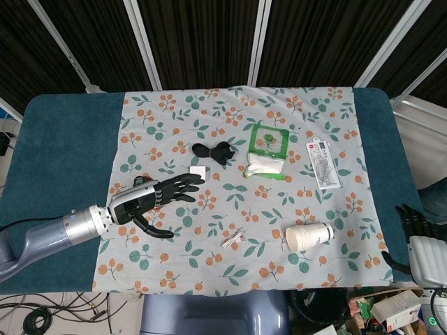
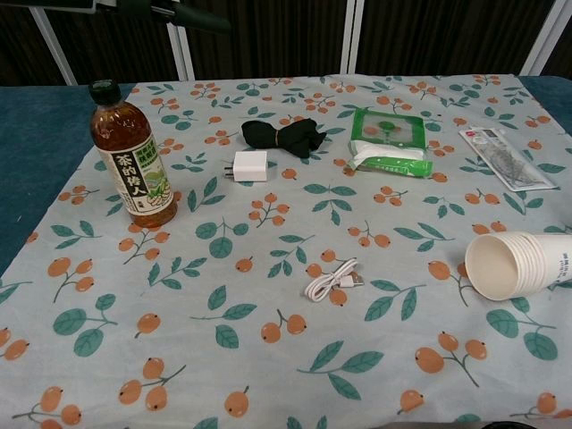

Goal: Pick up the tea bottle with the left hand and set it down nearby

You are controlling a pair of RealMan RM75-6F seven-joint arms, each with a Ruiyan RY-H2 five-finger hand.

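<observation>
The tea bottle (image 2: 132,161) stands upright near the left edge of the floral cloth, amber tea inside, dark green cap, green and white label. In the head view my left hand (image 1: 150,198) hovers over that spot and covers nearly all of the bottle. Its fingers are spread and point right, the thumb hangs toward the table's near edge, and it holds nothing. A dark sliver of that arm (image 2: 170,11) shows at the top edge of the chest view, well above the bottle. My right hand (image 1: 413,237) rests off the table's front right corner, holding nothing.
Just right of the bottle are a white charger block (image 2: 249,165) and a black cloth bundle (image 2: 284,136). A green wipes pack (image 2: 386,140), a clear packet (image 2: 505,157), a coiled white cable (image 2: 332,281) and a tipped stack of paper cups (image 2: 517,263) lie further right.
</observation>
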